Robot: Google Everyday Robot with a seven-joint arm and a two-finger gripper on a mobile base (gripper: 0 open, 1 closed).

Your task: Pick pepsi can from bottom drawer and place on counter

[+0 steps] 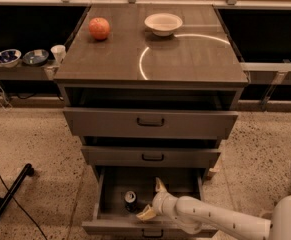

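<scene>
Your gripper (152, 200) sits inside the bottom drawer (110, 227), jaws spread wide — the pepsi can (130, 198) stands just beside it, ungripped.

The cream pincer (152, 200) sits spread in the grey-brown bottom drawer (110, 227), beside the dark, silver-topped can (130, 199). The glossy grey-brown surface (185, 59) shows a white curved glint and carries an orange-red fruit (99, 28) and a cream bowl (163, 23); the floor (30, 134) is speckled beige.
</scene>
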